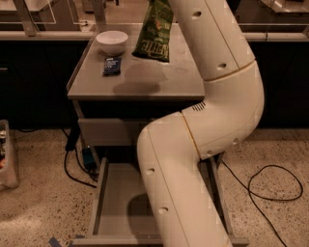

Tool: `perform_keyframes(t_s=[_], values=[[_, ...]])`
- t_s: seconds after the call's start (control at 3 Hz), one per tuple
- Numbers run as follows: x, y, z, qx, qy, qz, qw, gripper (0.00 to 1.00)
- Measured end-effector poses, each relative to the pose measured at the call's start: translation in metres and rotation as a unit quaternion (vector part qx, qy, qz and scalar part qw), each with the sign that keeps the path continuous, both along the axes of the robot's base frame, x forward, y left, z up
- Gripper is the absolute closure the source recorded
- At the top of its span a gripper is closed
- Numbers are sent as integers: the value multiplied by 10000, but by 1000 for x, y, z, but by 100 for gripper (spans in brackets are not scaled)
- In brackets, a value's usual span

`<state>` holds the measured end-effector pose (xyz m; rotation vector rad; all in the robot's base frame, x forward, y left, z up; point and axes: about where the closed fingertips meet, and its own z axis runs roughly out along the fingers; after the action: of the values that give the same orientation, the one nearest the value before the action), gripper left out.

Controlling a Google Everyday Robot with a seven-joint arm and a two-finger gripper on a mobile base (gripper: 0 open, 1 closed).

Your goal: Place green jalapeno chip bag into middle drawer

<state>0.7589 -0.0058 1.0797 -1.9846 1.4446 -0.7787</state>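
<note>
The green jalapeno chip bag (155, 30) hangs in the air above the back of the cabinet top (145, 82), tilted, with its white lettering facing me. My gripper (159, 2) is at the top edge of the view, shut on the bag's upper end and mostly cut off. The white arm (212, 96) curves down through the right and middle of the view. The middle drawer (116, 198) stands pulled open low at the front, a grey tray with a bare floor. The arm hides its right part.
A white bowl (112, 41) and a small dark blue packet (112, 65) sit on the cabinet top's left side. A closed grey drawer front (108, 131) is above the open tray. Black cables (270, 188) lie on the floor at right. A clear bin (7, 159) stands at left.
</note>
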Motion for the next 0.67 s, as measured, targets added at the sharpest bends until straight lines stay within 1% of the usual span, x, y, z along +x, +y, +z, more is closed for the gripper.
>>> perform_keyframes(t_s=[0.33, 0.67], values=[[-19, -5, -12, 319, -148, -163, 9992, 100], [-33, 17, 14, 622, -682, 139, 9956, 100]])
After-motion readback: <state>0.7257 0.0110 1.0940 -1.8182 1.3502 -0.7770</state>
